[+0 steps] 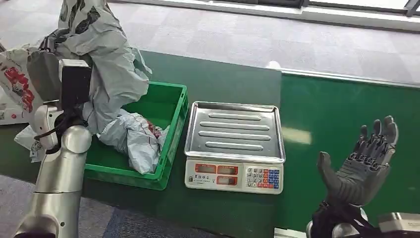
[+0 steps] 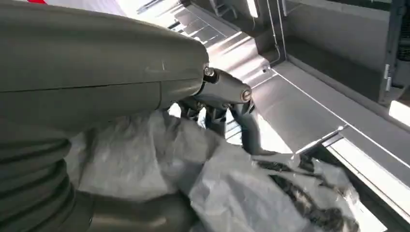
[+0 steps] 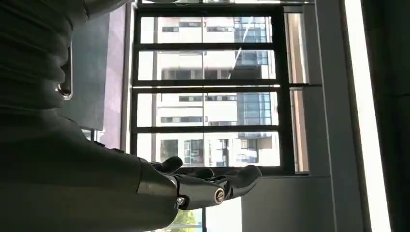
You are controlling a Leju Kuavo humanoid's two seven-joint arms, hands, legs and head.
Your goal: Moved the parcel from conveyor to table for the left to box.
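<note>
A crumpled grey parcel bag (image 1: 106, 54) hangs over the green box (image 1: 176, 129), its lower end reaching down toward the inside. My left hand (image 2: 212, 96) grips this parcel (image 2: 159, 154), with dark fingers (image 2: 244, 121) pressed into the plastic. In the head view that hand shows above the raised left wrist. Another grey parcel (image 1: 133, 141) with a red mark lies inside the box. My right hand (image 1: 364, 163) is held up, palm upward and fingers apart, over the green conveyor (image 1: 346, 114). It holds nothing (image 3: 212, 186).
A steel-topped weighing scale (image 1: 234, 131) stands on the dark green table (image 1: 223, 79) between box and conveyor. A white bag with red print (image 1: 15, 84) sits at the far left. Grey tiled floor lies beyond the table.
</note>
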